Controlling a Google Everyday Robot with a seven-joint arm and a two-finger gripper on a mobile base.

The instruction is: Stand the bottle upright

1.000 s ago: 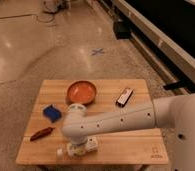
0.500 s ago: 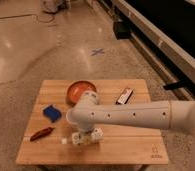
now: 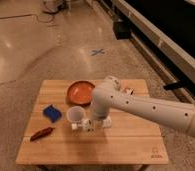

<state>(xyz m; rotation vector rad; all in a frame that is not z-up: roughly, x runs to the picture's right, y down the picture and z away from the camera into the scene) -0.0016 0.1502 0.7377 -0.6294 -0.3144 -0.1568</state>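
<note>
My gripper is raised over the table, near the middle of the wooden top and a little toward the front edge. My arm reaches in from the right and bends down over it. My jaws are clenched, though the pale parts there run together with the thing beneath them.

The bottle lies right at my gripper, on its left side. It looks to be on its side rather than standing, with one small white end pointing left. I cannot tell whether I am touching it or gripping it.

The white cup stands just behind the bottle, very near my gripper. Behind the cup is the orange bowl, partly covered by my arm. A blue object lies to the left of the cup, and a red object lies near the front left corner, well apart from the bottle.
</note>
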